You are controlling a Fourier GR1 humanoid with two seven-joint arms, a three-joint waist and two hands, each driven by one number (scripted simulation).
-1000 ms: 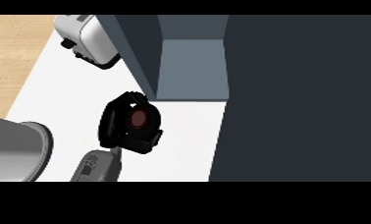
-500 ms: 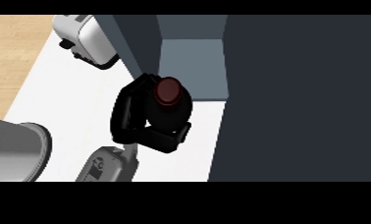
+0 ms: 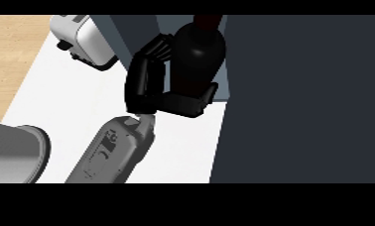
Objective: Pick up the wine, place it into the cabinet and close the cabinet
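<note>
Wine, a dark glass bottle [image 3: 196, 54] with a red cap, hangs at the mouth of the grey-blue open cabinet [image 3: 135, 27], probably heavy, slick and breakable. The black left hand [image 3: 157, 86] curls round its body, the sensible hold. The dark cabinet door [image 3: 300, 96] crowds the bottle's right side; a silver toaster [image 3: 84, 41] stands left of the cabinet.

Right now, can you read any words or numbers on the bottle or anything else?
No words or numbers can be read.
Wine bottle: dark all over, no label showing.
Forearm behind the left hand: small dark marks, too blurred to read.
Toaster: no text visible.
</note>
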